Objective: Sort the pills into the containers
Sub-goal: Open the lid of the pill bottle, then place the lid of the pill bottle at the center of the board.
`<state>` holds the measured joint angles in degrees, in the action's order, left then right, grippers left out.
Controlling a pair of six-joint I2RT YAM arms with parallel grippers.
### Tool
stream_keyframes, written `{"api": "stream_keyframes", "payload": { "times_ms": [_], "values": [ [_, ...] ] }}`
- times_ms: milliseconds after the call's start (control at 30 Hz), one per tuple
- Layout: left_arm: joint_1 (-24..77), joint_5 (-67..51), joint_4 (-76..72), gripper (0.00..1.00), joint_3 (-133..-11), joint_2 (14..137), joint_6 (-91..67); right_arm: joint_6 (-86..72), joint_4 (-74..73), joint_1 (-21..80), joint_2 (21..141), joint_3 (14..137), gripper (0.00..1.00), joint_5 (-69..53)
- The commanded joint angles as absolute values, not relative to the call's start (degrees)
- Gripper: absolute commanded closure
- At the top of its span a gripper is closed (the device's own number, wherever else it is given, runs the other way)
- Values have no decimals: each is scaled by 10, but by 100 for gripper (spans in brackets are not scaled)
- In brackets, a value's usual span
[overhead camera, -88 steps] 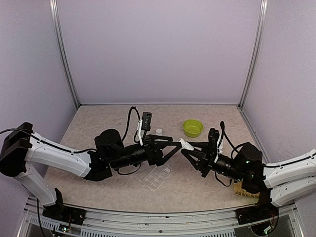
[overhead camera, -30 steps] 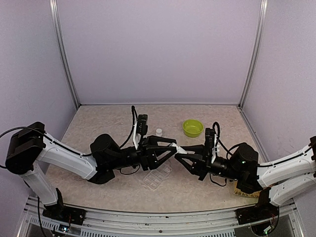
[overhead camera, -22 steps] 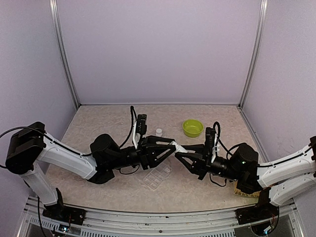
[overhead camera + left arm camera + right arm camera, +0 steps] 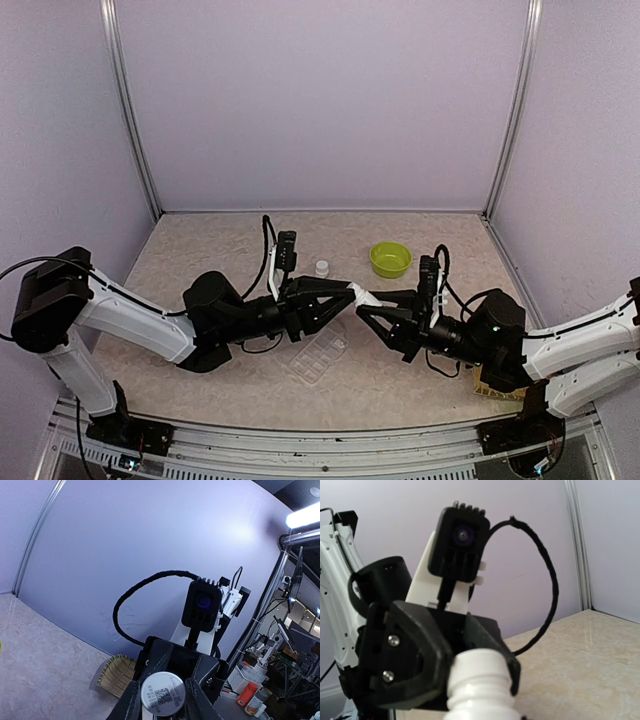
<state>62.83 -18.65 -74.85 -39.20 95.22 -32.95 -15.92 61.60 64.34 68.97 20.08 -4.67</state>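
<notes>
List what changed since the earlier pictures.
The left gripper, right gripper and the bottle between them shifted left. The left one, wide open a second ago, closed onto the bottle's end. The right kept its grip; pill box and bowl stayed put.

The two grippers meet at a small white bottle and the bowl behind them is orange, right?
No, the bowl is lime green, not orange, as the top view shows. The left gripper and right gripper do meet at the small white bottle.
</notes>
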Motion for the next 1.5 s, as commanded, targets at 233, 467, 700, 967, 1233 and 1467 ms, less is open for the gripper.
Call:
{"api": "stream_keyframes", "payload": {
  "times_ms": [233,467,700,967,1233,1467],
  "values": [
    [628,-174,-745,79,-393,952,-341,-141,608,643,698,199,75,-54],
    [628,-135,-711,81,-391,924,-359,-118,643,643,670,161,75,-47],
    [634,-81,-659,81,-400,899,-382,-98,633,643,667,163,76,-47],
    [634,-21,-577,81,-388,860,-349,-98,646,643,679,165,76,-69],
    [609,64,-494,81,-328,801,-298,-103,644,643,670,163,76,-78],
    [568,110,-461,80,-273,767,-278,-109,648,643,676,167,76,-89]
  ]
}}
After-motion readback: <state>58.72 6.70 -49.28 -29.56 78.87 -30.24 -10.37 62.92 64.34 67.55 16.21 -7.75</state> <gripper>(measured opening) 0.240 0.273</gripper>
